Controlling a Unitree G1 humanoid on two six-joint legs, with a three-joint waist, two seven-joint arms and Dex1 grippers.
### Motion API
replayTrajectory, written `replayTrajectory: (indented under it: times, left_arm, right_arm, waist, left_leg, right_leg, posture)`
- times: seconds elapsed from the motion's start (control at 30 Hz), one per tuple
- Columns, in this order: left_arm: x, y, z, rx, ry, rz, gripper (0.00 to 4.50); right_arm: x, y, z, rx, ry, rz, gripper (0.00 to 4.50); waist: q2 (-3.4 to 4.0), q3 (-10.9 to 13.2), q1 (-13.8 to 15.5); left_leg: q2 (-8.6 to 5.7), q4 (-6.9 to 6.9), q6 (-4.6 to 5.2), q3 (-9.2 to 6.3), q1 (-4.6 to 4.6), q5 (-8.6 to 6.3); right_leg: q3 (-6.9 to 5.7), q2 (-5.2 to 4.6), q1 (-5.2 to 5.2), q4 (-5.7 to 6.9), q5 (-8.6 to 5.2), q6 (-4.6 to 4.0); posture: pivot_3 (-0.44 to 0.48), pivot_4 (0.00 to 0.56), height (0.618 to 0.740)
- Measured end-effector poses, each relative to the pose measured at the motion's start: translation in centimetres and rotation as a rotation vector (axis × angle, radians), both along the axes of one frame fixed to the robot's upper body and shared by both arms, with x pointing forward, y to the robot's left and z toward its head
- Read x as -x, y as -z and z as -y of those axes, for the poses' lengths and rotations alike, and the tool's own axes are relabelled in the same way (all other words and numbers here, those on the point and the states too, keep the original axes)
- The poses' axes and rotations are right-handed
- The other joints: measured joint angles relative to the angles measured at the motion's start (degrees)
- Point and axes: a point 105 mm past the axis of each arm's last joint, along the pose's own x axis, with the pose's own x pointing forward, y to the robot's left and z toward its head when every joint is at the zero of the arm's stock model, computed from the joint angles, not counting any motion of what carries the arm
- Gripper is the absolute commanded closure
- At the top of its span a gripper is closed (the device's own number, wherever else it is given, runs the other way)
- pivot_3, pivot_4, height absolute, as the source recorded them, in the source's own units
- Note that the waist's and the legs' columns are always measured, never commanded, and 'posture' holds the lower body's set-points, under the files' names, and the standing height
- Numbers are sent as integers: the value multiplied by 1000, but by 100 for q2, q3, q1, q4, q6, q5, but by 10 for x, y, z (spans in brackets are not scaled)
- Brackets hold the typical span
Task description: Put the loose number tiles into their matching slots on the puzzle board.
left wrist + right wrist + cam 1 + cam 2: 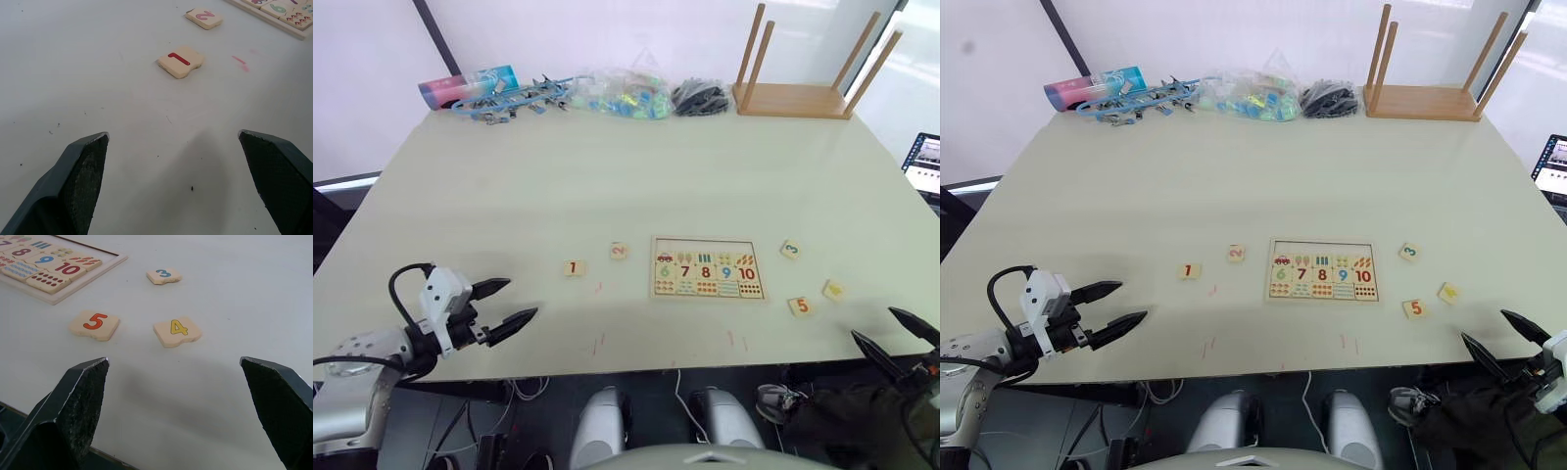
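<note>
Across the smooth pale table (607, 166), the flat wooden puzzle board (708, 267) is lying centred, loose number tiles (177, 331) are resting on either side, while I am holding my left gripper (504, 305) and right gripper (893, 335) spread wide, empty

The puzzle board (708, 267) was pale wood, printed with a green 6, dark red 7 and 8, a blue 9 and a red 10 above small multicoloured counting pictures. Left of the board lay pale tiles bearing a red 1 (573, 267) and a pink 2 (619, 251). Right of the board, the tiles showed a blue 3 (164, 275), a yellow 4 (177, 330) and an orange-red 5 (94, 324). The table (607, 176) was cream with faint pink marks.
</note>
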Motion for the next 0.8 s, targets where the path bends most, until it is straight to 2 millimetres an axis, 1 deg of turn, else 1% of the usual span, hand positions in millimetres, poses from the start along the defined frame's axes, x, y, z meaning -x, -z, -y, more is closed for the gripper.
replayTrajectory:
  times: [0.27, 0.8]
  left_arm:
    - [0, 0, 0, 1, 4, 2, 10]
    - [-1, 0, 3, 2, 30, 13, 10]
  right_arm:
    - [2, 1, -1, 4, -21, 5, 0]
    - [2, 1, 0, 2, -19, 16, 0]
  waist:
    - [0, 0, 1]
    - [2, 1, 2]
  left_leg:
    - [-1, -2, 0, 1, 0, 0]
    - [-1, -6, 0, 1, 0, 0]
  right_leg:
    - [-16, -18, 0, -2, 0, 0]
    - [-18, -21, 0, -7, 0, 0]
  posture:
    - [0, 150, 738]
    - [0, 150, 738]
